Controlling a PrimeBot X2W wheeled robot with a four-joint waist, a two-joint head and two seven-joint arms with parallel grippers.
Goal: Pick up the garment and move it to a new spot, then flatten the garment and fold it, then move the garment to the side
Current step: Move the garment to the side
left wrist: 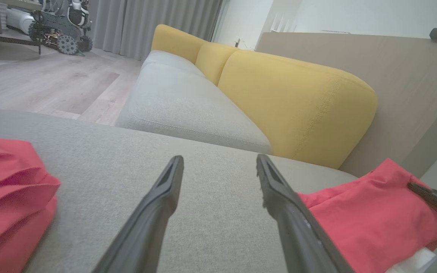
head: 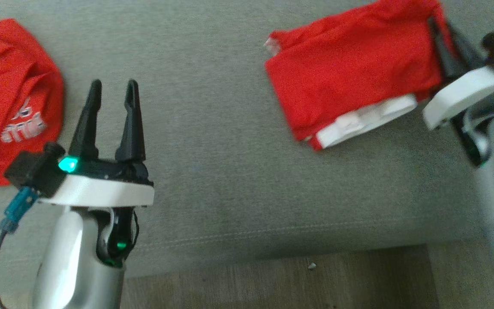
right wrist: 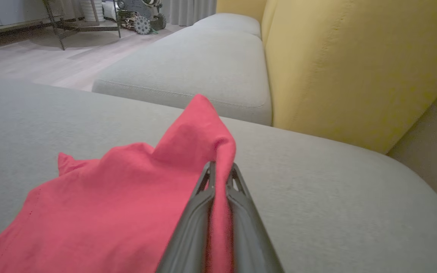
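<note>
Far left: other red garment (head: 11,98) with white lettering, bunched on the grey cushion (head: 212,184), well apart from the folded piece.
State of left tool (head: 114,83): fingers spread wide, nothing between them, poised over bare cushion just right of the bunched piece.
Middle: plain grey fabric with a seam along the front edge; wooden floor (head: 272,274) beyond it.
Place of the garment (head: 350,73): on the right part of the cushion, folded into a rough rectangle, white trim (head: 367,118) showing along the near edge, right edge drawn up into a small peak.
State of right tool (right wrist: 222,165): fingers pressed together on that raised right edge, pinching a fold of red cloth.
Step in hand: judging by the folded shape, most likely the last one, moving the garment to the side; grip taken, bulk of the cloth not yet off the cushion.
Next move calls for: a slow, low carry or slide so the layers stay stacked, towards a bare patch clear of the bunched piece.
Likely trouble: one-edge grip, so a good chance of the fold opening or the lower layers trailing behind.
</note>
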